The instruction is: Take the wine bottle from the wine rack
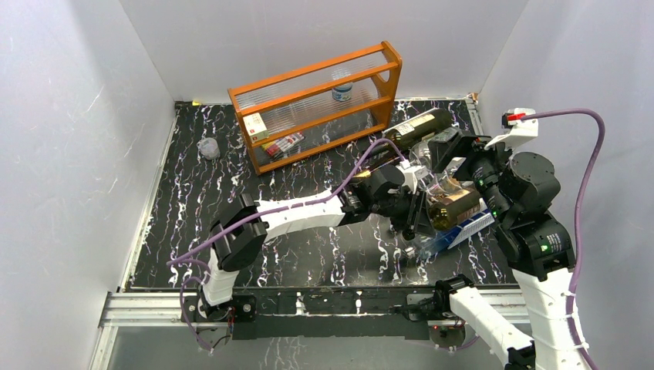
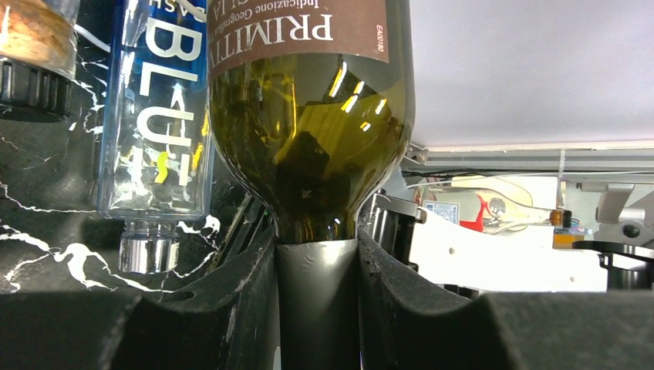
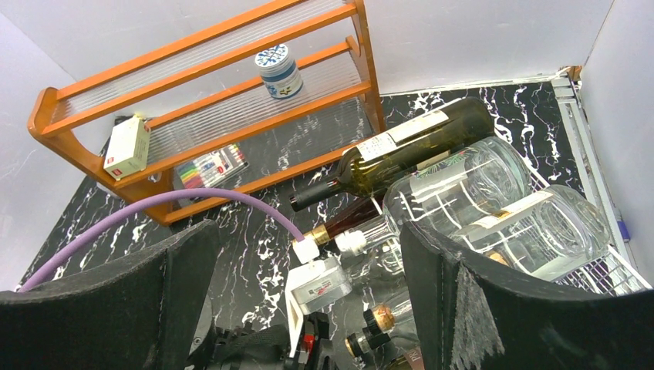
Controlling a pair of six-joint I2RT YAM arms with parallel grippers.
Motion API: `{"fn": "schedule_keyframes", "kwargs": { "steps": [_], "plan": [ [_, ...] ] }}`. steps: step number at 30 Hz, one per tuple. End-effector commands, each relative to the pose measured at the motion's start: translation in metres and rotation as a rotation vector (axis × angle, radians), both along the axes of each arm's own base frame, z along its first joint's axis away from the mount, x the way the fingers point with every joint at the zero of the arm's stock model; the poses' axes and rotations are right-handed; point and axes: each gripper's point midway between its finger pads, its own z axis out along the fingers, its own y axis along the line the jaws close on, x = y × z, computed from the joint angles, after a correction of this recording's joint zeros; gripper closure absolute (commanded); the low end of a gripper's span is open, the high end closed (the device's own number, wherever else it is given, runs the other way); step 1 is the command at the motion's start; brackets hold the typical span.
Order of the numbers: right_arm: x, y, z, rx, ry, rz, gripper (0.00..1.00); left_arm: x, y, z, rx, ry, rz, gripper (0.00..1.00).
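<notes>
Gripping a wine bottle [image 2: 308, 131] by its neck with the left gripper [image 2: 318, 297] at the wine rack [image 3: 609, 271].
The left gripper's fingers are pinching the foil-wrapped neck of the green bottle, which is lying on the white wire rack just beside a blue bottle [image 2: 158, 116]. The right gripper [image 3: 308, 247] is hovering above the rack with jaws spread wide, holding nothing. An orange shelf [image 3: 208, 77] is standing beyond the rack.

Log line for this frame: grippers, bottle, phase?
left gripper: shut on wine bottle neck | right gripper: open, empty, near wine rack | neighbour: blue bottle alongside | phase: grasp made
</notes>
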Motion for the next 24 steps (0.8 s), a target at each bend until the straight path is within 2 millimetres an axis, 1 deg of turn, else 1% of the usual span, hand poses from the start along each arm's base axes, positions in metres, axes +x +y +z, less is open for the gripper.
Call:
{"fn": "schedule_keyframes", "kwargs": {
  "steps": [1, 4, 8, 12, 16, 19, 22, 24],
  "plan": [
    [0.001, 0.001, 0.022, 0.024, -0.083, 0.002, 0.02, -0.011, 0.002, 0.098, -0.24, -0.072, -0.037, 1.0],
    [0.001, 0.001, 0.022, 0.024, -0.082, 0.002, 0.02, -0.011, 0.004, 0.106, -0.257, -0.065, -0.036, 1.0],
    [-0.001, 0.0, 0.027, 0.027, -0.092, 0.002, 0.02, -0.007, 0.009, 0.12, -0.283, -0.073, -0.025, 1.0],
    [-0.003, -0.002, 0.034, 0.025, -0.109, -0.005, 0.02, -0.001, 0.021, 0.142, -0.314, -0.075, -0.016, 1.0],
    [-0.004, -0.003, 0.043, 0.025, -0.132, -0.007, 0.02, -0.011, 0.028, 0.17, -0.376, -0.067, -0.07, 1.0],
    [-0.003, -0.003, 0.049, 0.028, -0.144, -0.007, 0.02, -0.015, 0.034, 0.186, -0.408, -0.066, -0.085, 1.0],
    [-0.005, -0.003, 0.058, 0.027, -0.162, 0.001, 0.02, -0.007, 0.047, 0.194, -0.396, -0.086, -0.046, 1.0],
    [-0.006, -0.001, 0.067, 0.027, -0.181, 0.012, 0.02, 0.007, 0.06, 0.196, -0.373, -0.091, -0.011, 1.0]
  ]
}}
